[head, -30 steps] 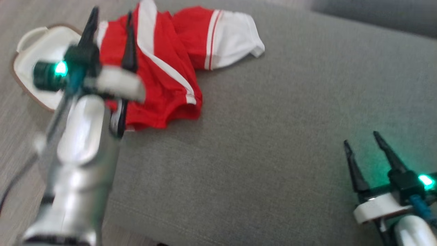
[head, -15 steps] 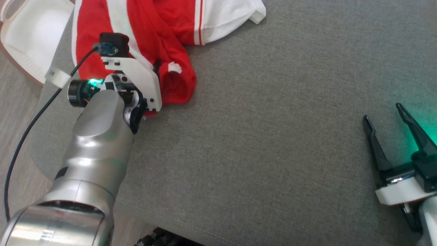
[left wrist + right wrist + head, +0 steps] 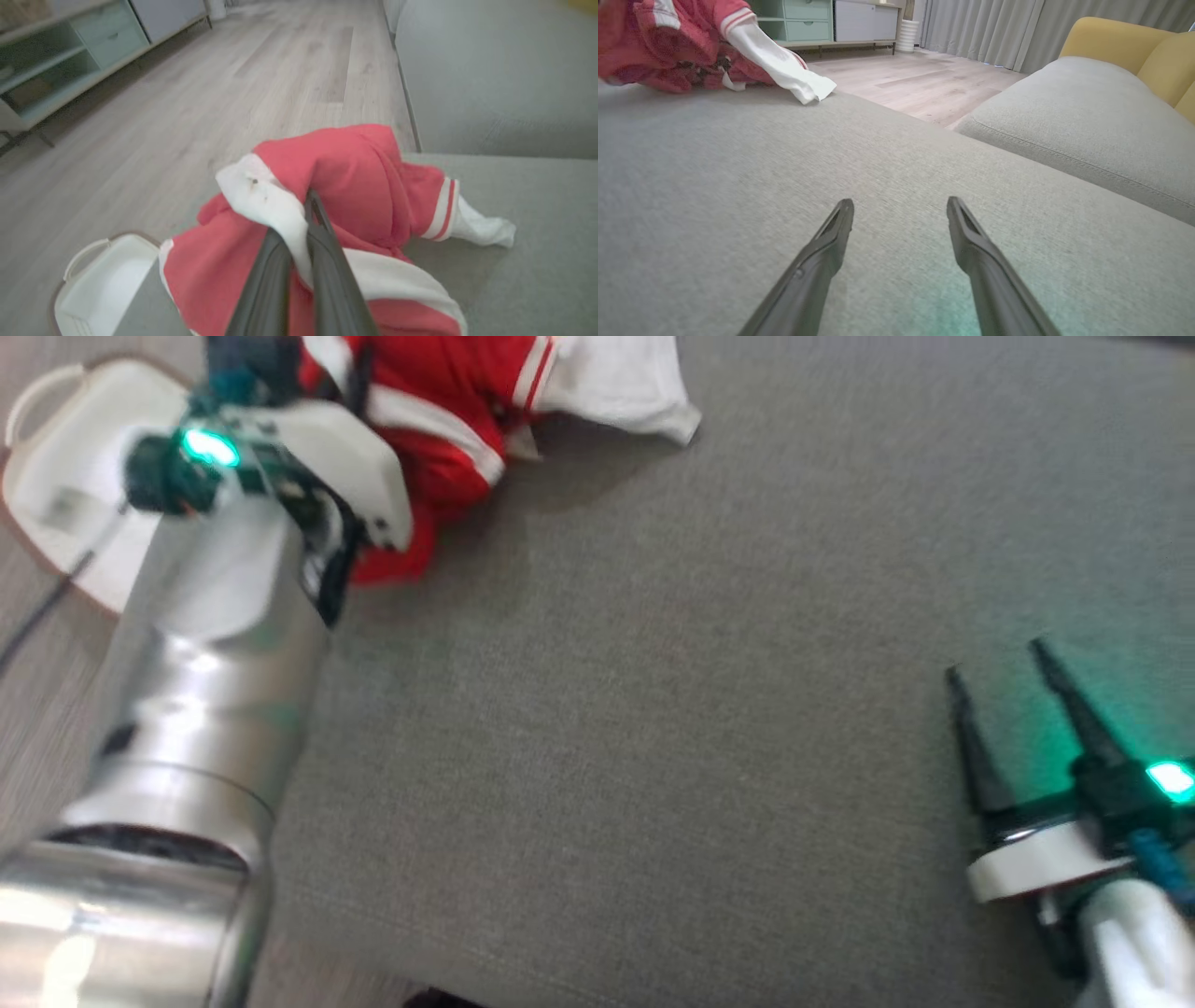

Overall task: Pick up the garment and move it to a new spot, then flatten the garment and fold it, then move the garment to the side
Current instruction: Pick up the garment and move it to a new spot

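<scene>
The garment (image 3: 355,186) is a red top with white stripes and white sleeves, bunched at the far left corner of the grey sofa seat (image 3: 700,709). In the left wrist view my left gripper (image 3: 310,201) is shut on a white stripe of the garment, and the cloth rises in a peak around the fingertips. From the head view, the left wrist (image 3: 308,457) covers part of the garment (image 3: 448,420). My right gripper (image 3: 994,663) hovers open over bare cushion at the lower right, nothing between its fingers (image 3: 831,242). The garment (image 3: 668,42) lies far off to its upper left.
A white basket (image 3: 56,495) stands on the wooden floor just past the sofa's left edge. A separate grey seat cushion (image 3: 1064,116) lies on the right, with yellow back cushions behind it. A low cabinet (image 3: 56,60) stands across the floor.
My left gripper went from open above the garment to shut on its white stripe, and the cloth has bunched and lifted. The head camera shifted. The right gripper stays open.
</scene>
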Robot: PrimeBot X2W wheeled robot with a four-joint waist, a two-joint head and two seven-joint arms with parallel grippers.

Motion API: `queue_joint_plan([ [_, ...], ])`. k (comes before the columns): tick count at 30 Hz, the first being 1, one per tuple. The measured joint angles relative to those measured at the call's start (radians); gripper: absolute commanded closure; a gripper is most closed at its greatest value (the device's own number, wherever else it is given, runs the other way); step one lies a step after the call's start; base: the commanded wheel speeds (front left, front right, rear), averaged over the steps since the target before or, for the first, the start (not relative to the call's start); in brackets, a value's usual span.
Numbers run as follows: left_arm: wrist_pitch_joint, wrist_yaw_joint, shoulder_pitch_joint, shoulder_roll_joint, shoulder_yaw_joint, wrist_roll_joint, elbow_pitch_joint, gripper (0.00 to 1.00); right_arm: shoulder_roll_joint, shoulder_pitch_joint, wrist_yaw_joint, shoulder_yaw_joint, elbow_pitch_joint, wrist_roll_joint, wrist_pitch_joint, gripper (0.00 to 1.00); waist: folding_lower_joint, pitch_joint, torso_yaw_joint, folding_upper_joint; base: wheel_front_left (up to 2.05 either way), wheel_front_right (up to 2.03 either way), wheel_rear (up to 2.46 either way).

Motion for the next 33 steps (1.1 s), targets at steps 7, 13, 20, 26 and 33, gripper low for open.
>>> queue_joint_plan([
  [7, -0.033, -0.013, -0.057, 0.041, -0.065, 0.027, -0.064, 1.00, 0.103, 0.004, 0.000, 0.006, 0.032, 0.002, 0.000, 0.00, -0.0002, -0.133, -0.048, 0.0000, 0.00, 0.00, 0.00],
  [13, -0.025, -0.021, -0.083, 0.048, -0.162, -0.017, -0.171, 1.00, 0.160, 0.043, 0.000, 0.004, 0.045, 0.013, 0.000, 0.00, -0.0002, -0.225, -0.137, 0.0000, 0.00, 0.00, 0.00],
  [20, 0.040, -0.021, -0.080, 0.078, -0.342, -0.146, -0.360, 1.00, 0.179, 0.069, 0.000, -0.005, 0.047, 0.029, 0.000, 0.00, -0.0003, -0.297, -0.293, 0.0001, 0.00, 0.00, 0.00],
  [26, 0.061, -0.021, -0.032, 0.087, -0.455, -0.270, -0.486, 1.00, 0.182, 0.070, 0.000, 0.003, 0.043, 0.078, 0.001, 0.00, -0.0002, -0.324, -0.444, 0.0001, 0.00, 0.00, 0.00],
  [33, 0.003, -0.021, 0.064, 0.043, -0.564, -0.323, -0.509, 1.00, 0.183, 0.070, 0.000, 0.012, 0.039, 0.116, 0.001, 0.00, -0.0002, -0.310, -0.599, 0.0001, 0.00, 0.00, 0.00],
])
